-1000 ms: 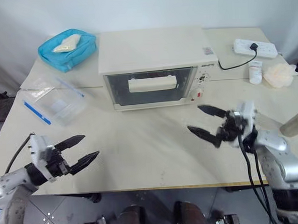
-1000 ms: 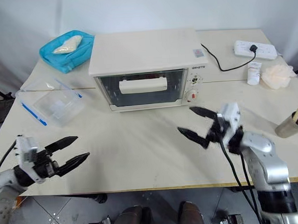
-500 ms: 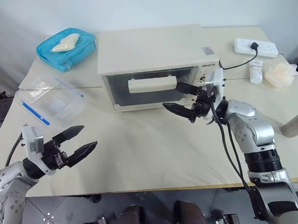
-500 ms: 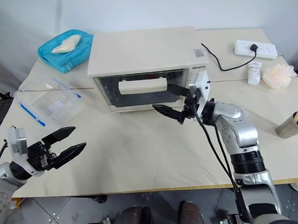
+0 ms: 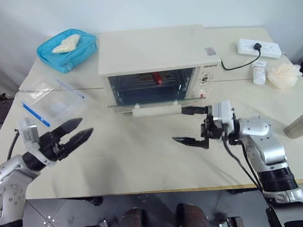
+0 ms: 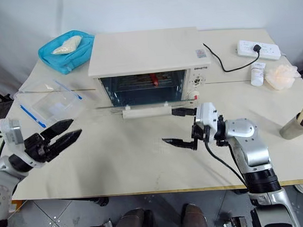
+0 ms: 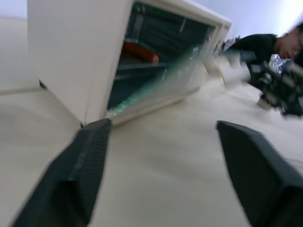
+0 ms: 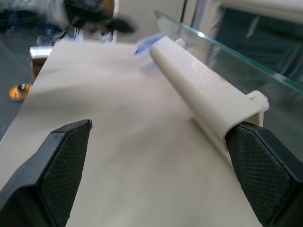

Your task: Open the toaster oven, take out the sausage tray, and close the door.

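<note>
The cream-white toaster oven [image 5: 153,47] stands at the middle back of the table. Its glass door [image 5: 156,102] is partly open, the white bar handle [image 5: 156,110] facing me. Inside, a red sausage [image 5: 158,78] lies on the sausage tray [image 5: 147,84], whose metal is dim among the racks. My right gripper [image 5: 190,125] is open and points left, just right of the handle. One of its fingertips [image 5: 194,110] is close to the handle's right end, the other over bare table. My left gripper [image 5: 74,133] is open above the table's front left, with nothing in it.
A blue pouch [image 5: 67,49] and a clear plastic bag with a blue strip [image 5: 52,103] lie at the back left. A power strip [image 5: 258,48], a small white bottle [image 5: 259,73] and a crumpled white wad [image 5: 284,76] lie at the back right. A cup [image 5: 302,126] stands at the right edge.
The door has swung from shut to partly open. My right gripper came from the handle down and toward the table's front. My left gripper rose a little and its fingers narrowed.
</note>
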Controlling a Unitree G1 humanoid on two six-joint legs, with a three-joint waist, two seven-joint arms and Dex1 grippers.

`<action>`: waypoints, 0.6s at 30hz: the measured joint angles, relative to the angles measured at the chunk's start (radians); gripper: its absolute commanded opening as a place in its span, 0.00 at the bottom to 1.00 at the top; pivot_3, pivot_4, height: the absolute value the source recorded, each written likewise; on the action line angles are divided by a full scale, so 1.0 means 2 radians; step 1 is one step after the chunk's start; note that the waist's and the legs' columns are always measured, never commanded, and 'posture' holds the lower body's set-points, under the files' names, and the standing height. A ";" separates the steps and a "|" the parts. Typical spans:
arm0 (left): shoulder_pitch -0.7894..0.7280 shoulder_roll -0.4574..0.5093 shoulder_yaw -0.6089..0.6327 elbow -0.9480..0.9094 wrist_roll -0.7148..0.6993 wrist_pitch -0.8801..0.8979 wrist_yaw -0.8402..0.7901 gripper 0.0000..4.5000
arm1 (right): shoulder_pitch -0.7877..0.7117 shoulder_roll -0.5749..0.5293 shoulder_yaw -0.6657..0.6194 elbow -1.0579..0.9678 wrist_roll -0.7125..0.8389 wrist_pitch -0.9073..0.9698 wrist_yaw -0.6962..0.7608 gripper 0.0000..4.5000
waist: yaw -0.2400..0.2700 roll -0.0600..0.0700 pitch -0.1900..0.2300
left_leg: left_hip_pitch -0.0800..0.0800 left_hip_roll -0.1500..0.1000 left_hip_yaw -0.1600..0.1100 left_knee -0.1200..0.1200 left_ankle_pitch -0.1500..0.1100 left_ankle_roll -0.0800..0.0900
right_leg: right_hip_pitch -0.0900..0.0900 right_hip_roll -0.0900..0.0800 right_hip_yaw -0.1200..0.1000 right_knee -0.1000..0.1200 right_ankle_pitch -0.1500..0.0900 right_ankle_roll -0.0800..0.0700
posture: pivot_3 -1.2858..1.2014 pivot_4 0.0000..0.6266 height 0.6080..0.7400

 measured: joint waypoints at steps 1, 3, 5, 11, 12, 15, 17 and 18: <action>-0.021 -0.004 -0.006 0.010 0.001 0.000 0.004 0.52 | 0.004 0.000 0.000 0.001 -0.005 -0.008 -0.001 1.00 | 0.000 0.000 0.000 | 0.000 0.000 0.000 0.000 0.000 0.000 | 0.000 0.000 0.000 0.000 0.000 0.000 | 0.52 0.24 1.00; -0.055 -0.011 -0.021 0.021 0.007 -0.002 0.011 0.37 | 0.006 0.002 0.001 0.001 -0.013 -0.018 -0.008 1.00 | 0.000 0.000 0.000 | 0.000 0.001 0.000 0.001 0.000 0.000 | 0.000 0.001 0.000 0.000 0.000 0.000 | 0.52 0.24 1.00; -0.100 -0.022 -0.055 0.047 0.032 -0.010 0.012 0.23 | 0.007 0.006 0.001 0.001 -0.017 -0.028 -0.020 1.00 | 0.002 0.000 0.000 | 0.000 0.001 0.000 0.001 0.000 0.000 | 0.000 0.001 0.000 0.001 0.000 0.000 | 0.52 0.24 1.00; -0.169 -0.065 -0.121 0.116 0.102 -0.048 0.022 0.01 | 0.014 0.008 0.006 0.000 -0.028 -0.046 -0.032 1.00 | -0.001 -0.001 0.000 | 0.000 0.001 0.001 0.001 0.000 -0.001 | -0.001 0.001 0.000 0.001 0.000 0.000 | 0.52 0.24 1.00; -0.177 -0.071 -0.125 0.127 0.110 -0.057 0.021 0.01 | 0.016 0.008 0.008 0.000 -0.028 -0.046 -0.035 1.00 | -0.001 -0.001 0.000 | 0.000 0.001 0.001 0.001 0.000 -0.001 | -0.002 0.001 0.000 0.002 0.000 0.000 | 0.52 0.24 1.00; -0.185 -0.080 -0.138 0.137 0.122 -0.071 0.012 0.01 | 0.021 0.008 0.011 -0.002 -0.028 -0.048 -0.042 1.00 | 0.000 -0.001 0.000 | 0.000 0.001 0.001 0.001 0.000 -0.001 | -0.002 0.001 0.000 0.002 0.000 0.000 | 0.52 0.24 1.00; -0.189 -0.085 -0.146 0.149 0.128 -0.077 0.002 0.01 | 0.035 0.006 0.011 -0.009 -0.035 -0.048 -0.049 1.00 | 0.001 -0.001 0.000 | -0.001 0.001 0.001 0.001 0.000 -0.001 | -0.002 0.001 0.000 0.002 0.000 0.000 | 0.52 0.24 1.00; -0.189 -0.085 -0.150 0.152 0.133 -0.081 -0.004 0.01 | 0.047 0.005 0.011 -0.013 -0.037 -0.048 -0.055 1.00 | 0.002 -0.001 0.000 | -0.001 0.001 0.001 0.002 0.000 -0.001 | -0.002 0.001 0.000 0.002 0.000 0.000 | 0.52 0.24 1.00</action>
